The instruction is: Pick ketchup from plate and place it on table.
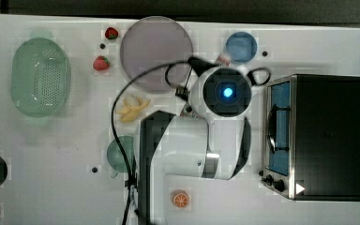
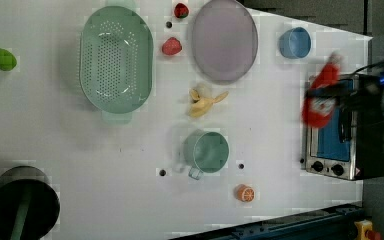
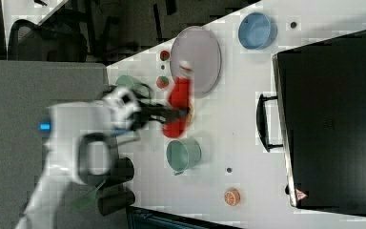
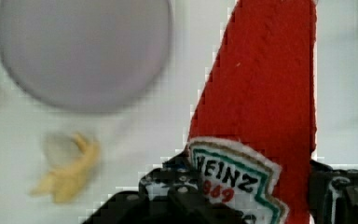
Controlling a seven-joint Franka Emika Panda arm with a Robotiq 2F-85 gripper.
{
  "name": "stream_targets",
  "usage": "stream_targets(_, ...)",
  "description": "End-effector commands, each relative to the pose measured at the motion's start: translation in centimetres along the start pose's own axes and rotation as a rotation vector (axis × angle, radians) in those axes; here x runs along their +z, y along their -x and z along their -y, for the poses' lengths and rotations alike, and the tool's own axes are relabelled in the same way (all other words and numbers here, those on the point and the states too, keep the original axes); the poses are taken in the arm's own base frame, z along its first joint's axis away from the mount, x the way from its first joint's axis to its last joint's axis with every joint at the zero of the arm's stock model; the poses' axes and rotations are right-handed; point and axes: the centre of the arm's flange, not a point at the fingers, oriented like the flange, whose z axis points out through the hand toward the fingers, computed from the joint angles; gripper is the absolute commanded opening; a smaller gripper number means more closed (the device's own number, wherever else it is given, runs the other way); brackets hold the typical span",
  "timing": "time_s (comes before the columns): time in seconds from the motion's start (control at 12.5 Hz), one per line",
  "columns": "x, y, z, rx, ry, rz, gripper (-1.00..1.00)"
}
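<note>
Ketchup [image 4: 265, 107] sits clamped in the gripper [image 4: 249, 196], lifted clear of the plate [image 4: 81, 53] and of the table [image 4: 135, 140]. In the wrist view the black fingers [image 4: 168, 186] press on either side of the white-and-green label, and the red body runs away from the claw toward the bottle's narrow end. In the left view the ketchup [image 2: 321, 97] hangs in front of the toaster oven [image 2: 347, 132], white cap toward the blue cup [image 2: 295, 43], with the gripper [image 2: 332, 92] crossing the bottle as a dark bar; the plate [image 2: 224, 40] lies bare, well apart from the bottle. In the right view the ketchup [image 3: 177, 107] overlaps the plate's [image 3: 198, 50] lower edge, cap pointing onto the disc, the gripper [image 3: 174, 113] gripping it across the middle from the right view's left. In the top view the arm's wrist covers the bottle; only a bit of white cap [image 1: 223, 59] peeks out just beside the blue cup [image 1: 241, 47]. On the table [image 1: 51, 154] rest a banana [image 1: 132, 108] just below the plate [image 1: 155, 51], two strawberries [image 1: 101, 63] to the top view's left of it, a green basket [image 1: 41, 77], a green mug [image 2: 206, 151] and an orange slice [image 1: 180, 199].
</note>
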Motion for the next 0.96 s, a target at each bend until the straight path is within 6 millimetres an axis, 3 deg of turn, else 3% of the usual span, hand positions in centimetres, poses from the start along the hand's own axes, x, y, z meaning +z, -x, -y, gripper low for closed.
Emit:
stream_targets(0.08,6.6,2.9,-0.4,0.040,0.008,0.038,0.17)
stream_targets(0.32,11.9,4.1,-0.8,0.041,0.022,0.097,0.17)
stream_targets(0.56,14.9,3.9,-0.6,0.040,0.016,0.076,0.17)
stream_targets(0.72,14.9,3.5,-0.5,0.039,0.005,0.033,0.25)
stream_targets(0.88,14.2,3.3,-0.2,0.034,0.000,0.019,0.68)
stream_targets(0.96,12.9,2.8,0.1,0.031,-0.008,-0.008,0.90)
